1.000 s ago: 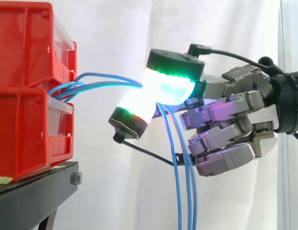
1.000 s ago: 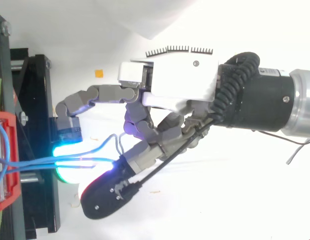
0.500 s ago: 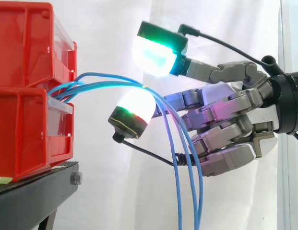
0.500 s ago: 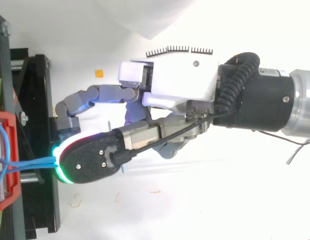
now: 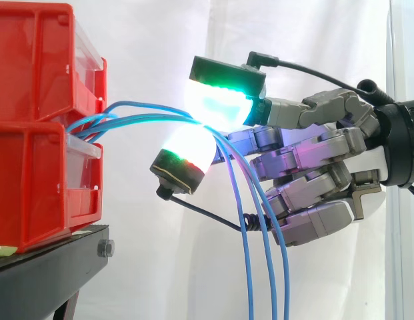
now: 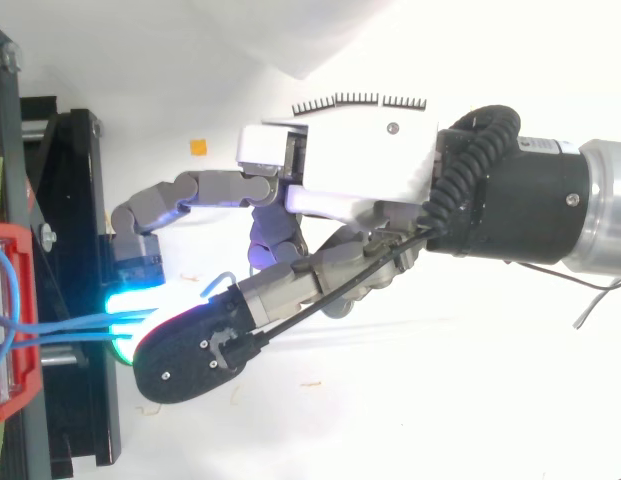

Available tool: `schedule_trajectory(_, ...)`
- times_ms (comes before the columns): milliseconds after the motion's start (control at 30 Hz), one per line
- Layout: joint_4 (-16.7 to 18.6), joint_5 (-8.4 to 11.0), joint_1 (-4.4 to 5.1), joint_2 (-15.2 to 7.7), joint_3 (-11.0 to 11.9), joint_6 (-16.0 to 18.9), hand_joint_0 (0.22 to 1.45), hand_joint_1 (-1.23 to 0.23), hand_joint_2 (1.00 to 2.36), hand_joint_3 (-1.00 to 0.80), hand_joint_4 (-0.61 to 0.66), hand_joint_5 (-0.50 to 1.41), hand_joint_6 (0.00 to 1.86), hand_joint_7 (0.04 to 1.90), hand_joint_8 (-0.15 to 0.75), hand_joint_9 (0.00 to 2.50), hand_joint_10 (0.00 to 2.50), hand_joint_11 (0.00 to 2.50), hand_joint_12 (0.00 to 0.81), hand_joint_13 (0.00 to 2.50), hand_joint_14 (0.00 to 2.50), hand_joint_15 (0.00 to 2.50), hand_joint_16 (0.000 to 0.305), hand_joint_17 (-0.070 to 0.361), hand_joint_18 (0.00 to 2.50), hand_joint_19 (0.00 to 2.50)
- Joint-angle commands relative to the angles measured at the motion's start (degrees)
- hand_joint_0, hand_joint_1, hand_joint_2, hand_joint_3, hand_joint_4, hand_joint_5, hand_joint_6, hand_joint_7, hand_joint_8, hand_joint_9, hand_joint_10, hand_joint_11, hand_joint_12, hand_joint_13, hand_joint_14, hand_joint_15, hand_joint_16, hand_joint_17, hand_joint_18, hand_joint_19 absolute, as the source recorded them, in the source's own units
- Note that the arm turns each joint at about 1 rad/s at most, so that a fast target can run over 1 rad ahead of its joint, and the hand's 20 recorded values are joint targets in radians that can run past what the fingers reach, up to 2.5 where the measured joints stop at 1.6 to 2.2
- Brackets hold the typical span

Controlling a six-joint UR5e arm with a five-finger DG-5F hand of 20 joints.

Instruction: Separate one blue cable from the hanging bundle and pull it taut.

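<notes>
1. work area: two stacked red bins (image 5: pixel 40 120) sit on a black stand (image 5: pixel 47 267) at the left.

2. hand: the hand (image 5: pixel 320 173) reaches in from the right, level with the gap between the bins. its other fingers are bent back near the palm and hold nothing.

3. pads: two glowing pads (image 5: pixel 220 105) meet tip to tip, clamped on the blue cables (image 5: pixel 153 117) where the bundle arches out of the bins and turns down. several strands hang just right of the pinch. whether one strand or more lies between the pads cannot be told.

4. procedure (judgement):
- confirm that only one strand is pinched. if not, loosen the pinch slightly and let the extra strands drop.
- keep the pinch firm so the strand cannot slide.
- draw the hand right, away from the bins, slowly and level.
- stop once the run from bins to pads is straight. pulling further risks shifting the bins.
</notes>
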Motion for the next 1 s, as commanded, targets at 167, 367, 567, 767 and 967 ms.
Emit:
schedule_trajectory(167, -0.1, 0.00, -0.07, 0.0, 0.0, 0.0, 0.80, -0.91, 1.01, -0.39, -0.09, 0.15, 0.50, 1.35, 0.184, 2.29, 0.63, 2.28, 0.314, 1.36, 1.67, 1.11, 0.045, 0.102, 1.39, 1.46)
schedule_trajectory(367, -0.1, 0.00, 0.02, 0.0, 0.0, 0.0, 0.71, -0.97, 1.00, -0.50, -0.09, 0.15, 0.50, 1.34, 0.155, 2.28, 0.63, 2.29, 0.314, 1.37, 1.54, 1.21, 0.045, 0.102, 1.39, 1.43)
schedule_trajectory(567, -0.1, 0.00, 0.02, 0.0, 0.0, 0.0, 0.45, -0.79, 1.00, -0.50, -0.02, 0.15, 0.50, 1.33, 0.188, 2.35, 0.49, 2.33, 0.364, 1.43, 1.58, 1.12, 0.059, 0.133, 1.50, 1.35)
schedule_trajectory(767, -0.1, 0.00, 0.02, 0.0, 0.0, 0.0, 0.45, -0.47, 1.00, -0.50, 0.01, 0.15, 0.50, 1.34, 0.184, 2.37, 0.43, 2.33, 0.368, 1.43, 1.60, 1.09, 0.060, 0.136, 1.48, 1.28)
schedule_trajectory(967, -0.1, 0.00, 0.02, 0.0, -0.1, 0.0, 0.64, -0.51, 1.00, -0.50, -0.02, 0.14, 0.53, 1.26, 0.154, 2.29, 0.60, 2.27, 0.304, 1.36, 1.56, 1.19, 0.044, 0.098, 1.37, 1.46)
